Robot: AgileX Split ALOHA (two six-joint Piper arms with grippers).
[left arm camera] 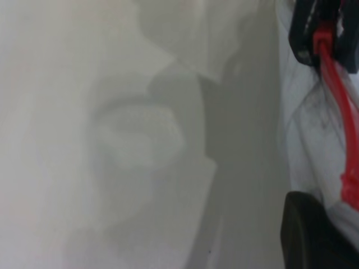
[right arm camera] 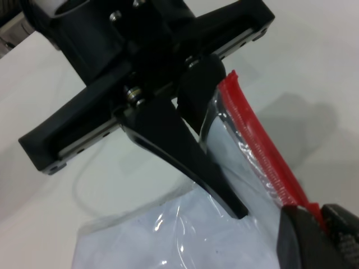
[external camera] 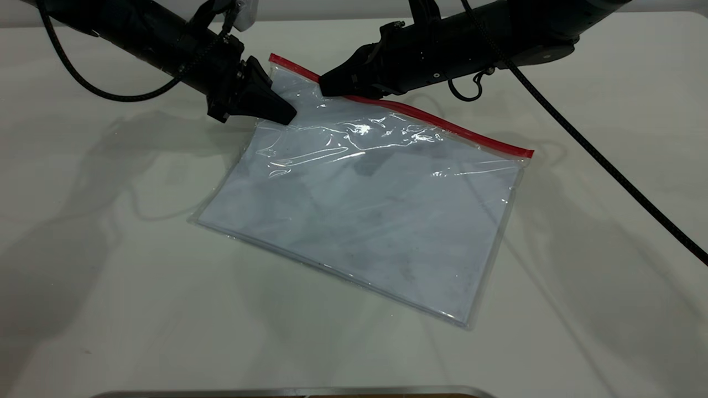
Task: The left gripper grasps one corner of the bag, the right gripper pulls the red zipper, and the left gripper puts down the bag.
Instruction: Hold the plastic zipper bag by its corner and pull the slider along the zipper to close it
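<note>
The bag (external camera: 359,210) is a clear pouch with white paper inside, lying slanted on the white table with its far left corner lifted. The red zipper (external camera: 420,116) runs along its far edge. My left gripper (external camera: 281,113) is shut on the bag's lifted corner just below the strip; its fingers (right arm camera: 179,145) clamp the plastic in the right wrist view. My right gripper (external camera: 326,85) is shut on the red zipper near that same corner, and the strip (right arm camera: 258,140) runs into its jaws (right arm camera: 322,218). The left wrist view shows the right gripper (left arm camera: 322,31) on the strip (left arm camera: 339,95).
The right arm's black cable (external camera: 608,166) trails across the table at the right, and the left arm's cable (external camera: 110,95) loops at the far left. A metal-edged object (external camera: 293,392) lies at the table's front edge. Bare table (external camera: 110,276) surrounds the bag.
</note>
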